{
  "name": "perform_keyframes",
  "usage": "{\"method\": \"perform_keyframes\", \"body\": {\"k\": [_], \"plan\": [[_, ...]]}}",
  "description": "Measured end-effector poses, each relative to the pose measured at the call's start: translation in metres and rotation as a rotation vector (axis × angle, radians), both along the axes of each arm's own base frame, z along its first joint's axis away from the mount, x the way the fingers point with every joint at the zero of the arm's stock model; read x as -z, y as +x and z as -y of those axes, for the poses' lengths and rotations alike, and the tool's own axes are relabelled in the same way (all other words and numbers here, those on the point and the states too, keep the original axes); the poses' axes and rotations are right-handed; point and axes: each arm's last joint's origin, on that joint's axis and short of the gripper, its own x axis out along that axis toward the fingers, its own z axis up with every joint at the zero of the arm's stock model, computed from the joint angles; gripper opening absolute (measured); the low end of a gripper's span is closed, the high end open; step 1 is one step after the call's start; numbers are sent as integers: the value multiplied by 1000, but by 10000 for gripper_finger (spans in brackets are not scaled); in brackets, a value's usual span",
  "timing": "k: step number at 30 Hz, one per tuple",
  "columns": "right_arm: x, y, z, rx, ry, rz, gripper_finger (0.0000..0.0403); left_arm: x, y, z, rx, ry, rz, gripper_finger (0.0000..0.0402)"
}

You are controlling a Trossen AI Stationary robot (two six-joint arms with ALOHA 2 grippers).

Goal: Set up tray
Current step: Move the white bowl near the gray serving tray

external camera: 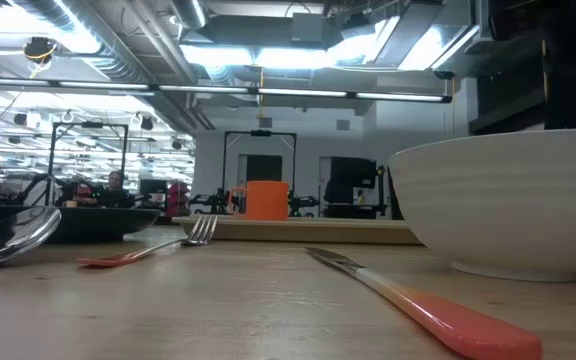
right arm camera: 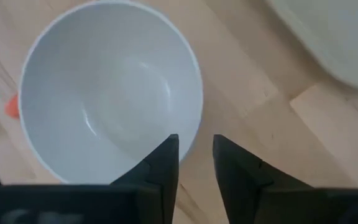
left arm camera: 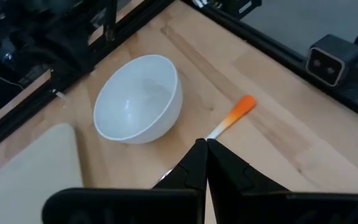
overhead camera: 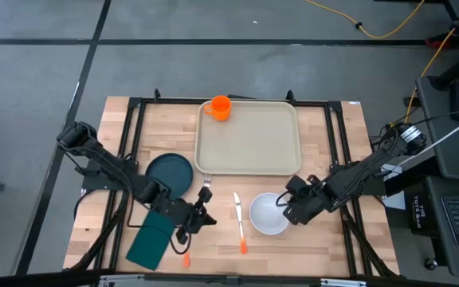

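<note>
So the cream tray [overhead camera: 249,137] sits at the far middle of the wooden counter [overhead camera: 341,239], long axis running side to side, and the only thing on it is the orange cup [overhead camera: 221,107] parked in its far left corner. Everything else is off the tray, in a row along the near side: teal plate [overhead camera: 170,173] just past its near left corner, fork [overhead camera: 205,194] beside that, orange-handled knife [overhead camera: 238,222] in the middle, white bowl [overhead camera: 268,214] to the right, and a dark green napkin [overhead camera: 152,240] at the near left.

The right gripper [right arm camera: 196,158] is well above the bowl's rim on its right side. In its wrist view the fingers [right arm camera: 163,165] are spread a little, one over the rim's inner edge and one outside, but they're still above the wall and aren't pinching it that I can see. The left gripper [left arm camera: 206,163] hangs over the counter between fork and knife, fingers pressed together and empty.

The bit that matters, I think: the tray lies straight away from the bowl, toward the far side and slightly left, with its near right corner closest. The right arm is clearly the nearer one for the bowl (the left would have to cross over the knife). If the bowl goes next, it's a short lift over the raised rim.
</note>
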Motion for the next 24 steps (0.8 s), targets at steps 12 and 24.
{"method": "perform_keyframes", "body": {"k": [12, 24], "plan": [[22, -3, 2, 116, 79, 37, 104, 0, -5, 8, 31, -1, 0, 3], [32, -4, 2, 167, 118, 58, 104, 0, -5, 8, 31, -1, 0, 6]]}}
